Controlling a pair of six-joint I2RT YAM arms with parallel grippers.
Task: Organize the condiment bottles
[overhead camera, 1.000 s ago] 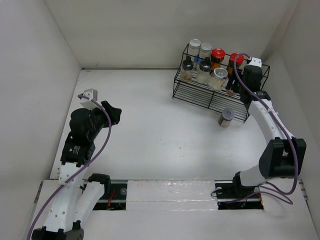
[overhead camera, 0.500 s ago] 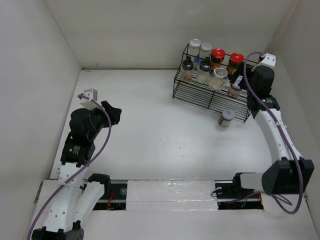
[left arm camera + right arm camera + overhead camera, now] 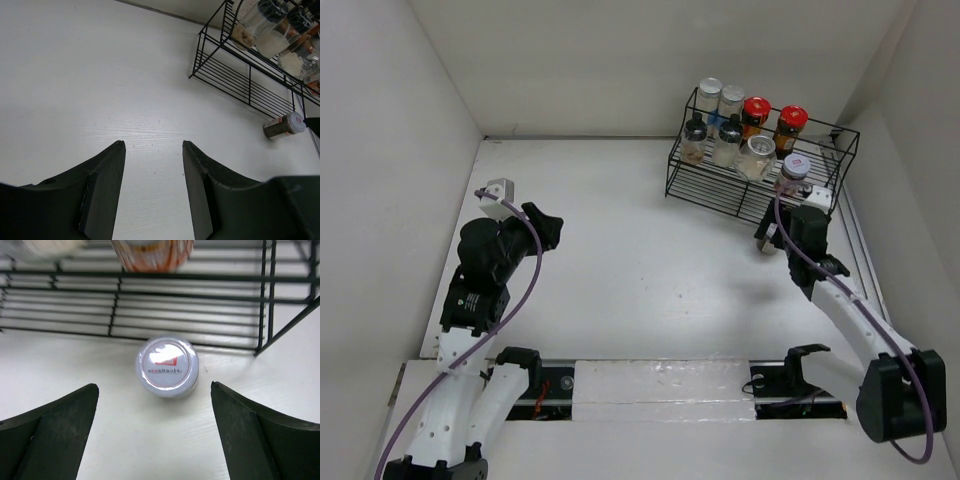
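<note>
Eight bottles (image 3: 728, 132) already sit in the black wire rack (image 3: 720, 188), leaving one silver-lidded jar (image 3: 167, 366) on the table (image 3: 640, 250), framed by the right gripper (image 3: 154, 386) with its fingers spread, while the left gripper (image 3: 152, 144) idles, also parted.

The desk (image 3: 620, 260) reads white and matt, and the left wrist view picks up a fine wood grain running across it. Up at two o'clock is the rack (image 3: 720, 190): thin black wire, metal by the look, with a slight sheen. The red-capped bottles (image 3: 756, 108) have glossy plastic tops and clear, shiny walls. The lone bottle (image 3: 167, 365) at five o'clock of the rack has a smooth, glossy pale lid. The left claw (image 3: 152, 145) and right claw (image 3: 154, 386) are both matt black plastic.
</note>
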